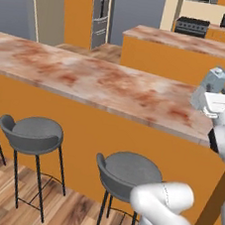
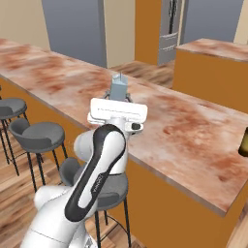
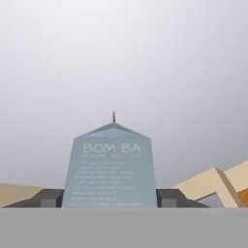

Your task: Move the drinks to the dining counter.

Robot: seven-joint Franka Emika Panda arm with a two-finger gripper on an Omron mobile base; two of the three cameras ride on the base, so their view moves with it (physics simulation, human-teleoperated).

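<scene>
- The pale blue-grey carton [image 3: 112, 167] is clamped between the two dark fingertips [image 3: 47, 197], one pressed against each side, as seen in the hand view.
- The gabled top of the carton is pointed toward twelve o'clock in that view, with printed lettering shown on its face.
- The gripper [image 2: 117, 104] is seen in the right base view at the white hand, with the carton [image 2: 118, 88] projecting from it toward twelve o'clock.
- In the left base view the carton [image 1: 215, 81] is carried at the three o'clock edge of the frame, over the dining counter [image 1: 88, 79]; whether its base is touching the marble cannot be told.
- Grey bar stools [image 1: 32, 134] are lined up against the orange side of the counter, toward seven o'clock.
- A dark bottle [image 2: 244, 144] is cut off at the three o'clock edge of the right base view, on the same counter top [image 2: 184, 131], well apart from the carton.
- A second marble-topped counter [image 1: 188, 44] is seen beyond, at one o'clock.
</scene>
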